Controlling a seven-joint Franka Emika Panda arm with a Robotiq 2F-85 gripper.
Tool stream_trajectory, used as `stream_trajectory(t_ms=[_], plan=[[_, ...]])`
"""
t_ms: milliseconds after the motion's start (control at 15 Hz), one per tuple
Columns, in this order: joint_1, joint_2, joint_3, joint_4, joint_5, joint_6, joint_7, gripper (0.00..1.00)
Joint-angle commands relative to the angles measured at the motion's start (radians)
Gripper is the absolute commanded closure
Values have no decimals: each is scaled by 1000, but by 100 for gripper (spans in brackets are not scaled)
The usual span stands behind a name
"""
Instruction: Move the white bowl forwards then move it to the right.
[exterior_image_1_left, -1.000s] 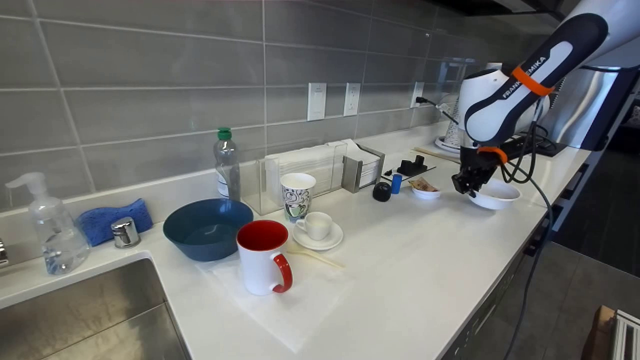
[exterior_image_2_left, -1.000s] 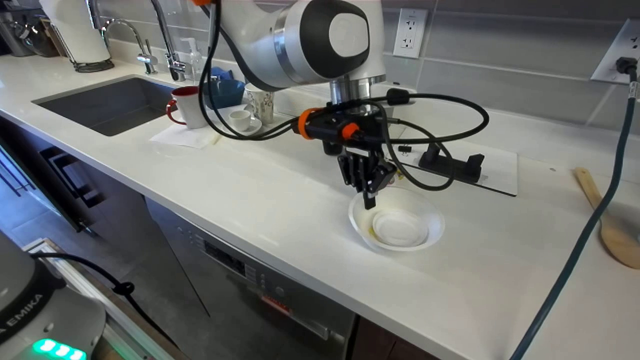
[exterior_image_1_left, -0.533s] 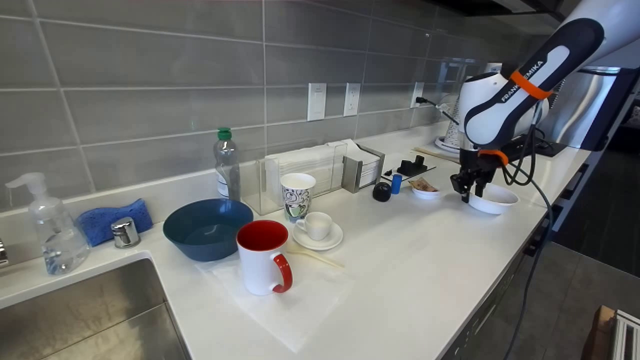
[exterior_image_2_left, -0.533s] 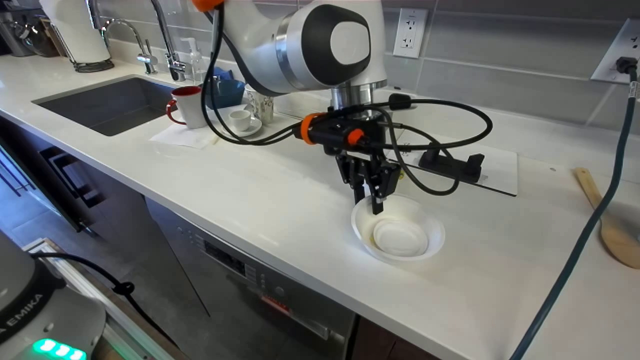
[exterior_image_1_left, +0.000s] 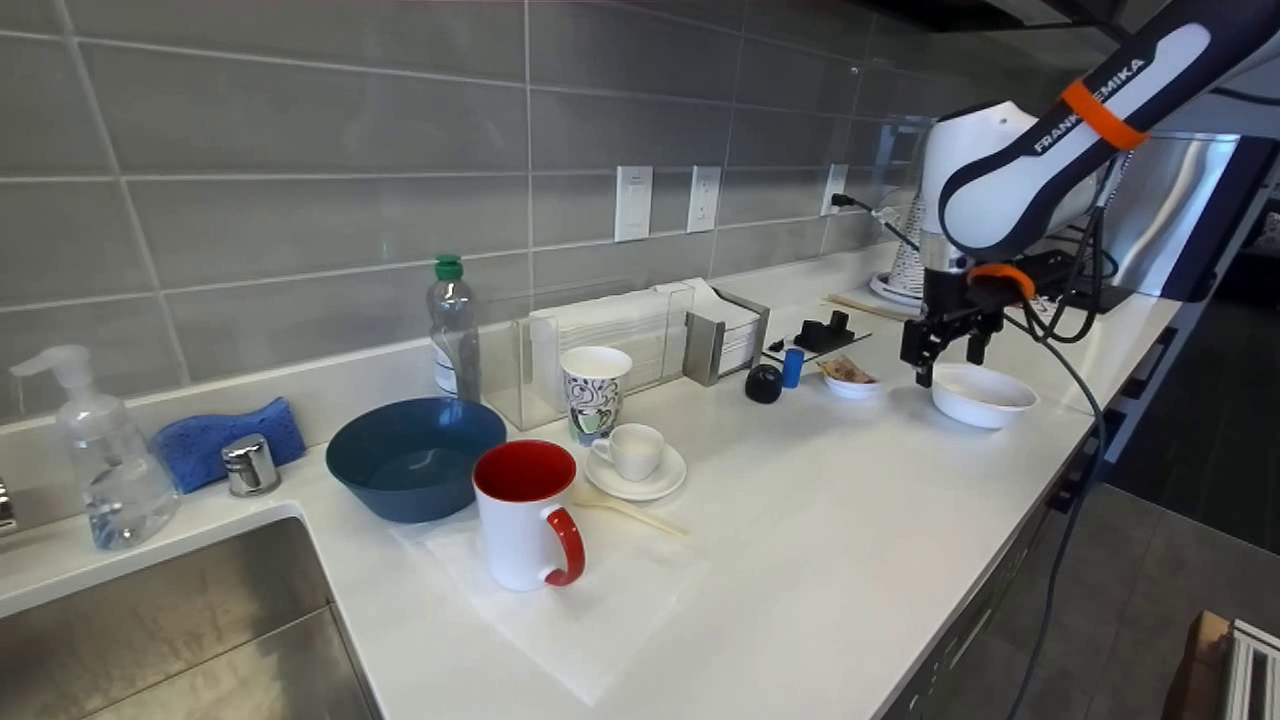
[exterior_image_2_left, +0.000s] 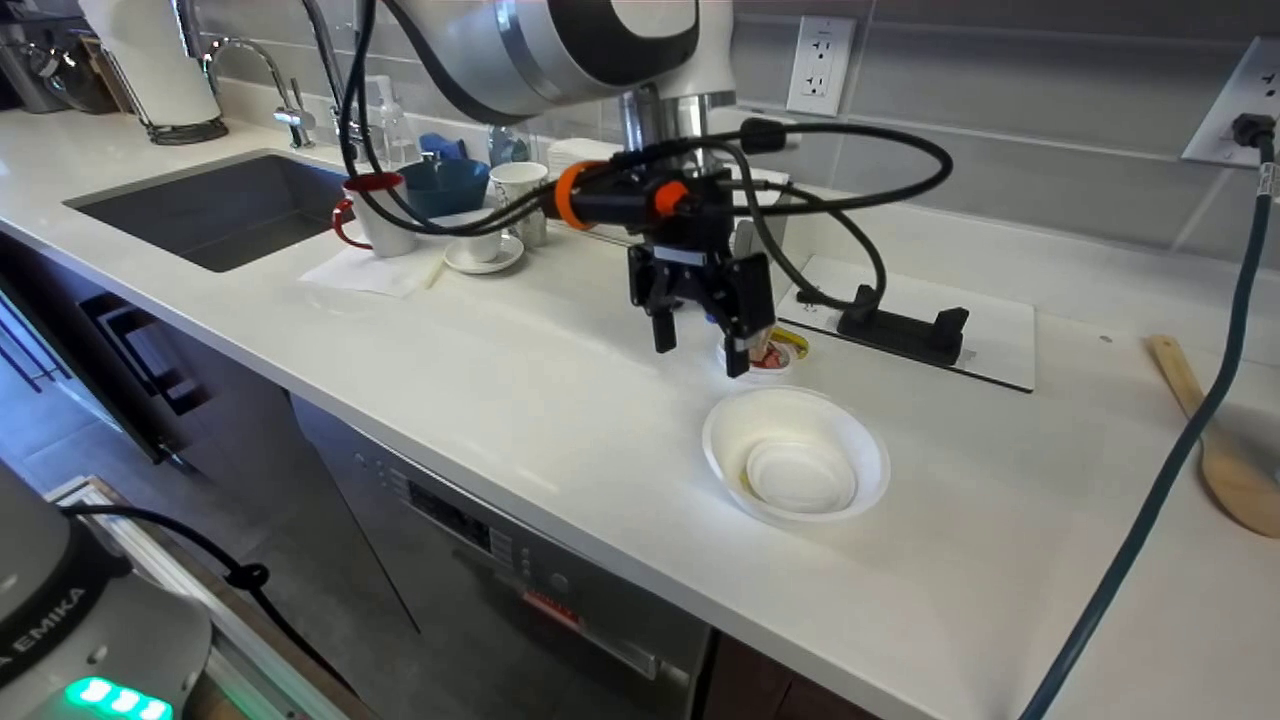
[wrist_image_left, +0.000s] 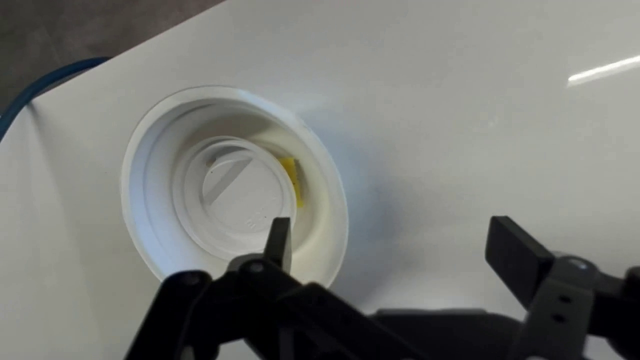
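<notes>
Black hand (exterior_image_2_left: 701, 350), suspended above the counter (exterior_image_2_left: 560, 400) in an exterior view, with its two fingers (exterior_image_2_left: 737, 355) directed downward, spread well apart and clear of the white bowl (exterior_image_2_left: 770, 415). In the wrist view one finger overlaps the bowl's interior, while the other is seen against the counter surface. The bowl stands upright on the counter, beside and lower than the hand, mouth facing up; its outline is round and its axis of symmetry vertical, so one horizontal direction cannot be told from another. Its wall is plain, smooth and shallow, flaring to a pale rim. Within lies a smaller round white piece (wrist_image_left: 250, 195); a yellow scrap (wrist_image_left: 291, 172) shows between this piece and the wall. White and dark in its links and banded in orange, the arm (exterior_image_1_left: 1035, 180) slopes down, its last part nearly vertical above the hand. Near the bowl, a small white dish (exterior_image_1_left: 850, 391) holds a coloured packet (exterior_image_1_left: 842, 369); close to that are a blue cylinder (exterior_image_1_left: 792, 368) and a rounded black object (exterior_image_1_left: 764, 384). Farther along the counter are a white cup (exterior_image_1_left: 635, 452) on its saucer (exterior_image_1_left: 645, 489), a white mug (exterior_image_1_left: 510, 545) with red lining and handle, and a dark-blue bowl (exterior_image_1_left: 417, 460). On the opposite side of the white bowl, well apart from it, a wooden spoon (exterior_image_2_left: 1240, 490) lies flat.
</notes>
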Motion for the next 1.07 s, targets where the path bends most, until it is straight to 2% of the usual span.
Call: stream_trajectory(t_ms=[0,200,467,600,733,800,1000], plan=[[18,-159,63,-73,136,-84,-69,0],[68,-248,137,-103,302,-126,-90,0],[130,-335,249,-126,333,-169,91,0],[150,-392,286,-159,348,-188,126,0],[163,-459,299,-206,375,-180,113,0],[149,-363,304,-137,342,-179,116,0],[152,-426,311,-180,351,-179,114,0]])
